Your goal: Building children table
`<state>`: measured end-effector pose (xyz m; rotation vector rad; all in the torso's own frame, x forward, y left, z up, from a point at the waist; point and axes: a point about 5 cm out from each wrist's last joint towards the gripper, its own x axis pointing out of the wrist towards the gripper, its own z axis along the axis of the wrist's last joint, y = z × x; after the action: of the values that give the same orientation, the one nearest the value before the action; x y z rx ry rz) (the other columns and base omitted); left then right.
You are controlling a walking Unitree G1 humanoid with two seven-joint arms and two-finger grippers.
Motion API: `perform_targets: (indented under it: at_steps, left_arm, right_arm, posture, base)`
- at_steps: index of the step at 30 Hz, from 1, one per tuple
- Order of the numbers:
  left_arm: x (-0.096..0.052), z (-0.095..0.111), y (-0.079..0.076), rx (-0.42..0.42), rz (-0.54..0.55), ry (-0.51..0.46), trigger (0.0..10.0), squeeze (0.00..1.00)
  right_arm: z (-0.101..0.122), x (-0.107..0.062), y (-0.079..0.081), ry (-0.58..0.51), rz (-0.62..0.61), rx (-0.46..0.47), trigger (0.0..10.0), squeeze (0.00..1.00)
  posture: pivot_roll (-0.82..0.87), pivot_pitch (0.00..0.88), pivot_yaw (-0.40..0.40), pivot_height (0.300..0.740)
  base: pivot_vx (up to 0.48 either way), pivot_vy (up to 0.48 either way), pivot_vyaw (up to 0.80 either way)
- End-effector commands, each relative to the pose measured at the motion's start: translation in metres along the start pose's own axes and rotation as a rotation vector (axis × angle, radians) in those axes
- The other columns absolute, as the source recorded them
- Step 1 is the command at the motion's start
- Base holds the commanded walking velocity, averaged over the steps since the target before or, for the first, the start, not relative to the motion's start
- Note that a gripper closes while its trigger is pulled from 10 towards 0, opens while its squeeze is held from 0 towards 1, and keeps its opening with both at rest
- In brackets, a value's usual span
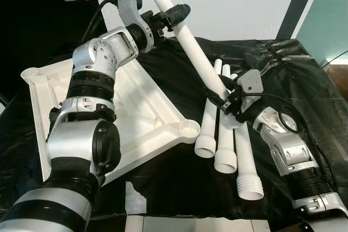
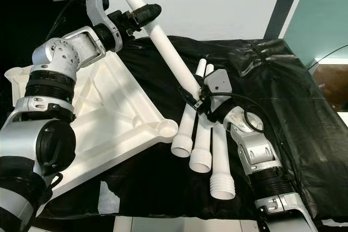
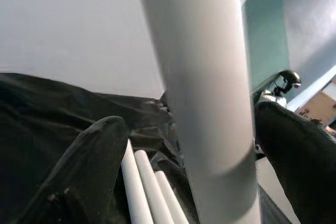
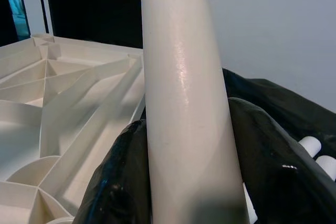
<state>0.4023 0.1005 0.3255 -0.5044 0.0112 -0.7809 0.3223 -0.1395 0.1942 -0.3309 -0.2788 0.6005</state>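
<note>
Right gripper clasps leg (image 1: pixel 187 42) (tilted)

Four white table legs (image 1: pixel 222 144), one raised, three lying, one white tabletop (image 1: pixel 142 113), two claws (image 1: pixel 222 97)

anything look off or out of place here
Nothing looks damaged or spilled. The white tabletop lies upside down on the black cloth, ribs up. Three legs lie beside it. A fourth leg is held slanted by the right hand.
</note>
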Motion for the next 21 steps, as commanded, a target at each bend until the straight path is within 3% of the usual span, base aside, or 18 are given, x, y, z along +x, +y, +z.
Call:
perform_targets:
  at_steps: [1, 17, 18, 19, 21]
  left_arm:
    - [0.001, 0.007, 0.001, -0.001, 0.021, -0.007, 0.0, 0.00]
    - [0.010, 0.017, -0.016, -0.016, -0.043, -0.036, 0.0, 0.00]
    - [0.011, 0.021, -0.021, -0.007, -0.057, -0.053, 0.0, 0.00]
    - [0.012, 0.027, -0.029, 0.015, -0.082, -0.071, 0.0, 0.00]
    - [0.012, 0.027, -0.029, 0.015, -0.082, -0.071, 0.0, 0.00]
  right_arm:
    - [0.001, 0.002, 0.000, -0.014, 0.008, -0.028, 10.0, 0.00]
    - [0.002, 0.007, -0.007, -0.011, -0.010, -0.040, 10.0, 0.00]
    - [0.002, 0.007, -0.009, -0.010, -0.024, -0.033, 10.0, 0.88]
    - [0.003, 0.008, -0.012, -0.008, -0.040, -0.019, 10.0, 1.00]
    - [0.003, 0.008, -0.012, -0.008, -0.040, -0.019, 10.0, 1.00]
  posture:
    - [-0.05, 0.000, 0.043, 0.740]
    - [-0.05, 0.000, 0.033, 0.740]
    - [-0.05, 0.000, 0.031, 0.740]
    - [-0.05, 0.000, 0.030, 0.740]
    - [-0.05, 0.000, 0.030, 0.740]
  base:
    - [0.000, 0.000, 0.00]
    - [0.000, 0.000, 0.00]
    - [0.000, 0.000, 0.00]
    - [0.000, 0.000, 0.00]
    - [0.000, 0.000, 0.00]
